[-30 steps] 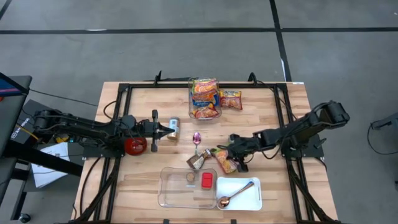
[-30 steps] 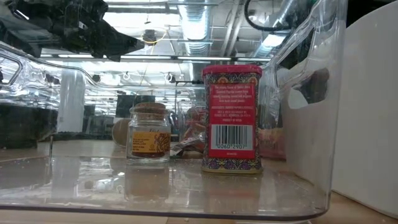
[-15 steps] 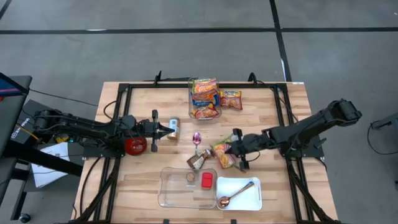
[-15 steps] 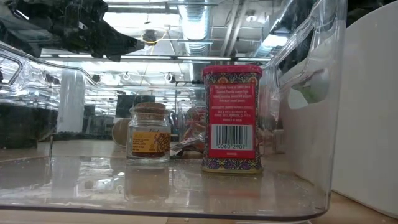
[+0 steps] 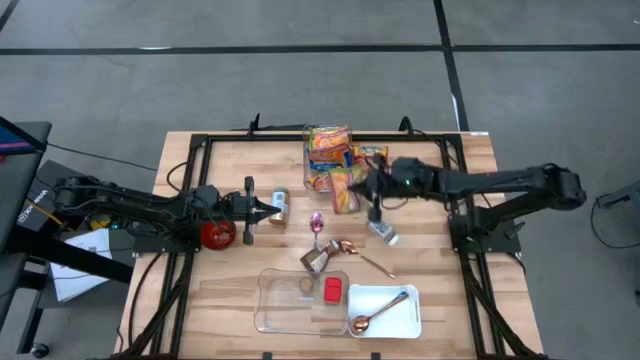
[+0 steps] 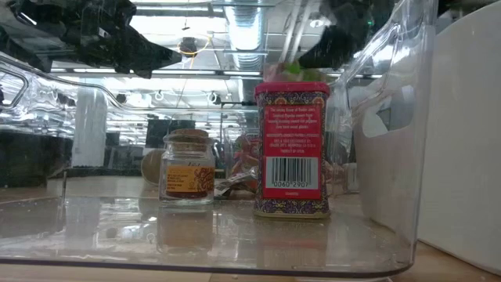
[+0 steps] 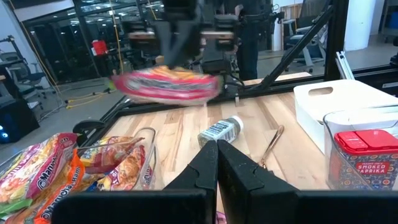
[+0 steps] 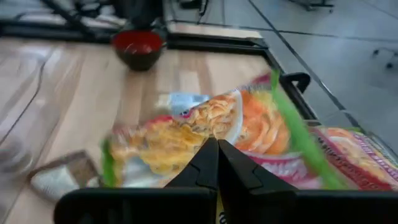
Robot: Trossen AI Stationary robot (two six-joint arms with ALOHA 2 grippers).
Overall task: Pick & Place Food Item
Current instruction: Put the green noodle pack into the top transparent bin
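My right gripper (image 5: 366, 186) is shut on an orange and red noodle packet (image 5: 345, 189), held in the air beside the clear container (image 5: 328, 155) of noodle packets at the table's far middle. The packet also shows in the left wrist view (image 7: 165, 84) and the right wrist view (image 8: 217, 127). My left gripper (image 5: 270, 208) is shut and empty at the table's left, its tips close to a small can (image 5: 281, 204), beside a red bowl (image 5: 217, 233). My right gripper pinches the noodle packet between its two fingers at one edge (image 8: 219, 142). It comes at the packet from the table's right side. The packet is lifted clear of the table and lies roughly level in the hold (image 7: 186, 87).
A small bottle (image 5: 381, 232), a gold spoon (image 5: 362, 258), a pink spoon (image 5: 316, 222) and a brown packet (image 5: 315, 260) lie mid-table. At the near edge are a clear bin (image 5: 275, 305) with a jar (image 6: 188, 168) and a red tin (image 6: 291, 149), and a white tray (image 5: 405, 320).
My right gripper has lifted the noodle packet off the table by the brown packet. It has carried the packet up and toward the far edge, to the clear container. The small bottle and gold spoon now show where it was. My left arm has kept still.
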